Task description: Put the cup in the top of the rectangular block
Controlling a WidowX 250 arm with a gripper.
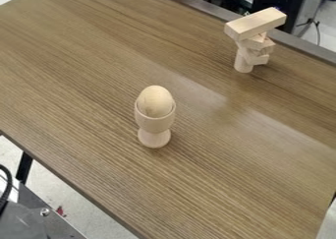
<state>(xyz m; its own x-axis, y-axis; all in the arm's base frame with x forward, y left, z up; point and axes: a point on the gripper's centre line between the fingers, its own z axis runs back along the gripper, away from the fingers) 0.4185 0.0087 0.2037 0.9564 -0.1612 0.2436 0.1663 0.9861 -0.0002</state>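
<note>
**Jaws: no call on state; loaded cup at dial centre, shaky stack at 1 o'clock**

Can't tell on jaws: apart, together or clamped. Cup standing alone on counter, mid-view, a touch toward 9 o'clock. Egg-shaped piece seated in mouth, poking well above rim. Rectangular block at 1 o'clock from cup, lying across top of small blocks and upright cylinder.

Main risk: toppling stack on set-down. Likely causes: narrow footing, skewed small blocks, block overhang toward 8 and 2 o'clock. Any sideways nudge or off-centre load probably enough. Exact contacts under block: can't tell.

Second risk: losing egg-shaped piece. Causes: tilt in transit, jerky lift, or a squeeze too near rim. Third: slip on smooth, rounded bowl, or cup tipping over from a low bump. Narrow top face on block also likely tight for round foot; poor centring, probable fall.

Orientation: cup upright, foot down, mouth straight up, toward 12 o'clock in view. Long axis vertical, running 12 to 6 o'clock. Block long axis roughly flat, 2 to 8 o'clock.
</note>
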